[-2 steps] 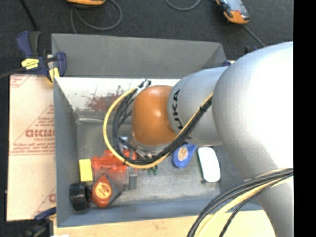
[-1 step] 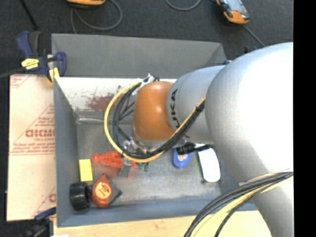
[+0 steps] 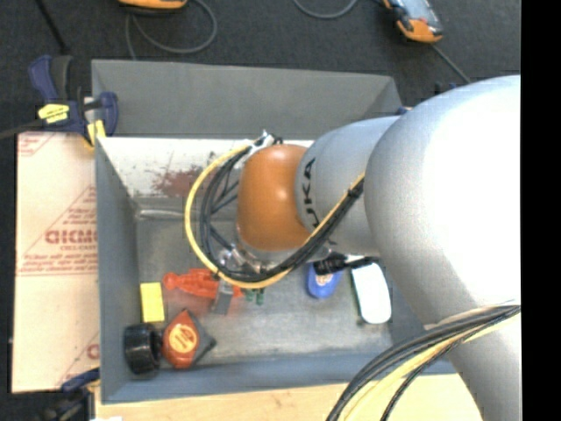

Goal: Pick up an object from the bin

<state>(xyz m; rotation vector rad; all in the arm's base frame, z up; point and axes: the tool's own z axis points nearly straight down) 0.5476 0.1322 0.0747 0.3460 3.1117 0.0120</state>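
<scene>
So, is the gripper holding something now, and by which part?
It cannot be told. The gripper is down in the bin next to a red-orange plastic piece, but the arm's orange cover hides the contact.

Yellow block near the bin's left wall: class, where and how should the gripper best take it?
Probably from straight above, closing on the yellow block across its two long flat sides, the narrower span; it lies flat with room beside both.
</scene>
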